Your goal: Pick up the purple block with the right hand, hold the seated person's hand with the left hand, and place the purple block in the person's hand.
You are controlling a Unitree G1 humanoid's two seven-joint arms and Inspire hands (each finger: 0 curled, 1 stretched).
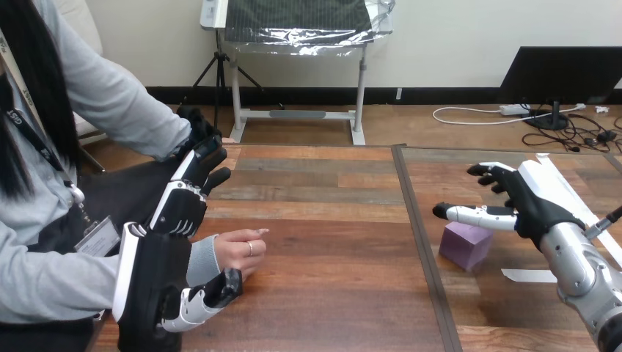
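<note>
Purple block [465, 246] sat on table [330, 242], just below-left of my right hand [528, 205]; fingers apart, thumb near its top, nothing gripped; right far nearer than left hand [172, 216], spread beside person's hand [238, 253].

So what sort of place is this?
Probably a robotics test bench, not a home: a wooden table, the robot's left hand beside a seated person's hand, and its right hand near a lone purple block.
</note>
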